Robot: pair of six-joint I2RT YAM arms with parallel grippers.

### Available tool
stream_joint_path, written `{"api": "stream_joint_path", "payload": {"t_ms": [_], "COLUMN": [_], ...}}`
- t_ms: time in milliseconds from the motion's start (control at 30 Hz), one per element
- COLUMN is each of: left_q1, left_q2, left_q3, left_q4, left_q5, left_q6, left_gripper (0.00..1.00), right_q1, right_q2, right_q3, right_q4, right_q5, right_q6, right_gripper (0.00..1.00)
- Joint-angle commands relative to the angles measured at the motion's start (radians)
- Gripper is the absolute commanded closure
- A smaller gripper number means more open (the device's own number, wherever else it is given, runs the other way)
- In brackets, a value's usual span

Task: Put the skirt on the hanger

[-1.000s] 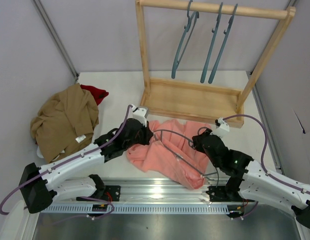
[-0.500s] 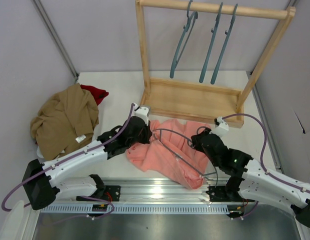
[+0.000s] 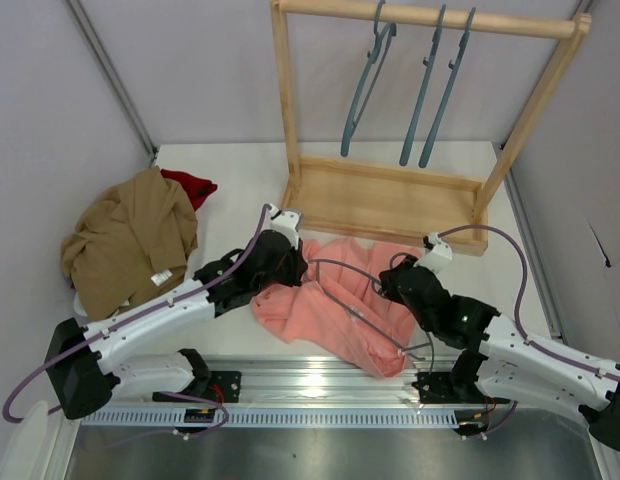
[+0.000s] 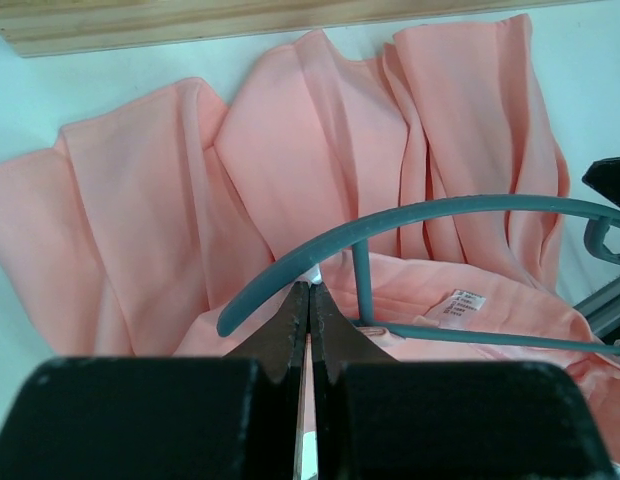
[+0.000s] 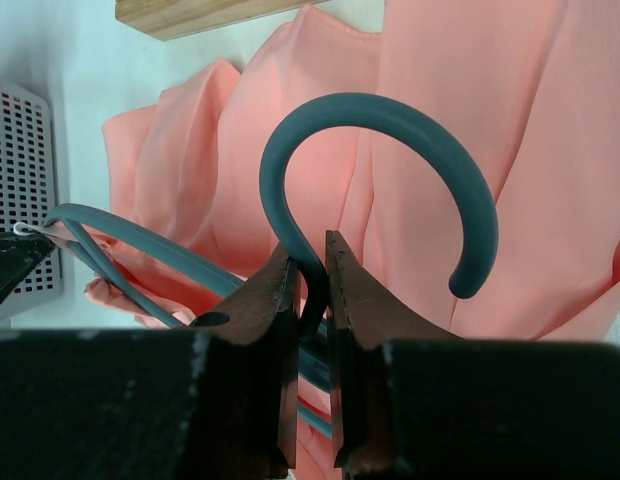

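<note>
The skirt (image 3: 290, 310) lies crumpled in soft salmon folds on the white table (image 3: 230, 170), near the front edge and between the two arms. It is spread wider from left to right than front to back. Its far side lies just beside the base of a wooden rack (image 3: 385, 200), and a small white label (image 4: 467, 303) faces up. The hanger (image 4: 440, 208) is held up above it, one shoulder running crosswise from the left arm's side to the hook on the right.

The right gripper (image 5: 310, 270) is clamped on the stem below the hook. The left gripper (image 4: 310, 290) has its jaws pressed together at the shoulder tip; I cannot tell whether they pinch cloth.

Three more teal hangers (image 3: 425, 90) hang from the rack's top bar. A tan garment (image 3: 130, 240) is heaped at the far left, touching a dark red garment (image 3: 193, 185). Pale lilac walls (image 3: 190, 70) enclose the table
</note>
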Motion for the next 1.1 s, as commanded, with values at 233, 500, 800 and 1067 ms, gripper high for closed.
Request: {"api": "stream_joint_path", "payload": {"t_ms": [233, 500, 800, 1067], "left_q1": [0.005, 0.005, -0.003, -0.072], "left_q2": [-0.066, -0.110, -0.117, -0.031], "left_q3": [-0.006, -0.032, -0.049, -0.057], "left_q4": [0.038, -0.017, 0.024, 0.092], "left_q5": [0.085, 0.069, 0.140, 0.164], "left_q6": [0.077, 0.097, 0.099, 0.050], "left_gripper": [0.96, 0.96, 0.96, 0.97], "right_q1": [0.006, -0.023, -0.035, -0.035], "right_q2": [0.012, -0.005, 0.010, -0.016], "right_q3": [0.060, 0.065, 0.069, 0.057], "right_q4": [0.037, 0.037, 0.066, 0.202], "right_q5": [0.066, 0.096, 0.088, 0.080], "right_q6": [-0.017, -0.038, -0.052, -0.094], "right_gripper": [1.00, 1.00, 1.00, 1.00]}}
